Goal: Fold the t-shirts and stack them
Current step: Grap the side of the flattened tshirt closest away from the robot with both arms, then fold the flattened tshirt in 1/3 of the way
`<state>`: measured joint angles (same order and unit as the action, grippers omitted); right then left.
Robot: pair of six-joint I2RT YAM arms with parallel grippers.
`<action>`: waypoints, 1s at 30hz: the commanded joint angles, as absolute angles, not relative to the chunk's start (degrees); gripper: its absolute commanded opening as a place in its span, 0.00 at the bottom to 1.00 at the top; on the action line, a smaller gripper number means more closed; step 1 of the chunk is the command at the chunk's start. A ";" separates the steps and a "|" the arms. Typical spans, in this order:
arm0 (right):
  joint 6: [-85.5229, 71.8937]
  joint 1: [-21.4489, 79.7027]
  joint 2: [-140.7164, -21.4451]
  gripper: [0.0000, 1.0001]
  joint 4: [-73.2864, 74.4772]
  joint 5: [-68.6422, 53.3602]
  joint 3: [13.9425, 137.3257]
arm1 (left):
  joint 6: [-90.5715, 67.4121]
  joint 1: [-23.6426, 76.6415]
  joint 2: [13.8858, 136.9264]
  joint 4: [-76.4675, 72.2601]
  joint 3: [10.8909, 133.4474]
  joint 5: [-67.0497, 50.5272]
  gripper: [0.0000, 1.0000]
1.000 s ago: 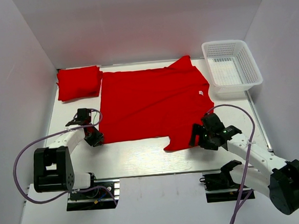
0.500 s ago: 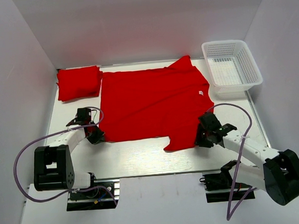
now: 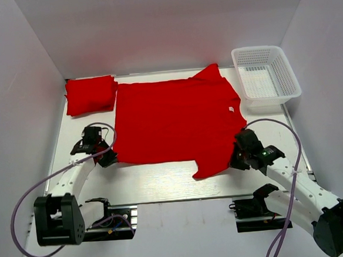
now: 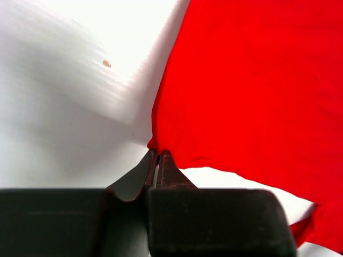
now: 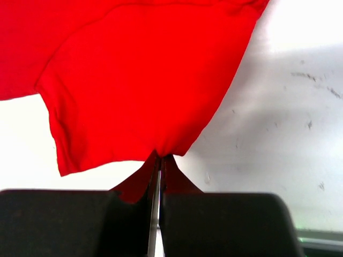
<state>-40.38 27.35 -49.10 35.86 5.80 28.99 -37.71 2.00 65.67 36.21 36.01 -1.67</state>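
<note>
A bright red t-shirt (image 3: 174,119) lies spread flat across the middle of the table, a small white tag at its right side. My left gripper (image 3: 109,157) is shut on its near left corner; the left wrist view has the pinched cloth (image 4: 161,147) lifting off the table at my left gripper (image 4: 158,155). My right gripper (image 3: 235,158) is shut on the near right sleeve edge, and in the right wrist view the sleeve (image 5: 139,101) bunches into my right gripper (image 5: 160,159). A second t-shirt (image 3: 90,94), folded, lies at the far left.
A white mesh basket (image 3: 266,77) stands at the far right corner, close to the shirt's right edge. White walls close in the table on the left, back and right. Both arm bases sit at the near edge.
Both grippers closed on the shirt's near edge, the right one from wide open. Both arms swung a little outward, and the near right sleeve shifted slightly.
</note>
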 commanded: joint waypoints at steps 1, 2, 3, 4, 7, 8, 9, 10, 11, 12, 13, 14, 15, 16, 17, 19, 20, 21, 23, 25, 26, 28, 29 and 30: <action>-41.05 27.33 -48.43 0.00 42.36 5.01 31.64 | -37.53 2.20 61.53 39.81 36.04 -0.26 0.00; -40.00 27.25 -48.43 0.00 42.45 4.57 31.99 | -37.53 2.20 61.52 41.29 36.04 -0.26 0.00; -39.47 27.16 -48.60 0.00 42.63 4.57 32.25 | -37.53 2.20 61.00 41.83 36.64 -0.26 0.00; -39.46 27.16 -48.60 0.00 44.19 4.92 33.74 | -37.53 2.20 61.00 41.84 36.65 -0.26 0.00; -38.94 27.33 -48.87 0.00 44.73 5.89 34.80 | -37.53 2.20 60.38 40.61 36.65 -1.49 0.00; -38.94 27.07 -49.13 0.00 44.39 5.71 34.89 | -37.53 2.20 60.38 40.61 36.65 -1.49 0.00; -38.85 27.16 -49.30 0.00 43.86 5.80 35.50 | -37.53 2.20 60.38 41.13 37.35 -1.49 0.00; -39.28 27.16 -49.65 0.00 43.16 5.54 35.68 | -37.53 2.20 61.16 41.13 37.35 -1.49 0.00; -39.29 26.98 -49.75 0.00 42.55 5.45 35.94 | -37.53 2.20 61.78 41.13 38.05 -1.49 0.00; -39.46 27.07 -49.92 0.00 41.76 5.88 36.56 | -37.53 2.20 61.79 41.13 38.58 -2.02 0.00; -39.64 27.16 -50.01 0.00 40.97 6.41 37.69 | -37.53 2.20 62.40 40.61 38.58 -2.02 0.00; -39.46 27.16 -51.31 0.00 40.09 7.55 38.31 | -37.53 1.41 63.10 40.61 38.58 -3.15 0.00; -39.55 26.98 -51.94 0.00 39.47 8.69 39.63 | -37.53 1.41 63.63 39.65 39.80 -3.16 0.00; -39.55 26.98 -52.90 0.00 37.03 9.40 40.77 | -38.14 1.41 64.24 38.94 40.34 -3.16 0.00; -39.81 26.81 -53.95 0.00 36.22 11.06 42.09 | -38.75 1.41 64.94 38.94 41.82 -3.16 0.00; -39.55 26.63 -55.80 0.00 33.59 12.74 44.54 | -39.37 1.41 67.67 38.23 43.85 -3.17 0.00; -39.64 26.54 -56.77 0.00 33.31 13.88 45.34 | -39.90 1.41 68.72 38.23 46.21 -2.64 0.00; -39.29 26.28 -58.00 0.00 32.96 15.37 45.96 | -39.90 1.41 69.77 38.23 47.45 -2.64 0.00; -38.41 25.93 -60.19 0.00 31.12 16.34 48.42 | -39.90 1.41 73.20 38.23 50.95 -2.64 0.00; -36.65 25.14 -61.87 0.00 30.76 17.57 50.78 | -39.90 1.41 75.49 37.71 53.08 -2.11 0.00; -36.30 25.14 -64.22 0.00 30.76 17.84 52.19 | -39.90 1.41 77.59 37.71 54.91 -2.11 0.00; -35.25 24.35 -65.56 0.00 30.06 17.93 54.05 | -39.90 1.41 79.71 38.75 57.03 -0.10 0.00; -34.72 23.82 -66.78 0.00 28.41 18.02 54.92 | -40.42 1.41 81.46 38.76 59.13 0.52 0.00; -34.02 23.47 -67.84 0.00 28.21 18.02 55.89 | -40.43 1.41 82.26 38.76 59.93 0.53 0.00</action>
<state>-36.49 24.56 -66.19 32.05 15.27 52.29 -39.68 1.65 80.66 38.87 56.21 -1.56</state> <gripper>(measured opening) 0.011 0.112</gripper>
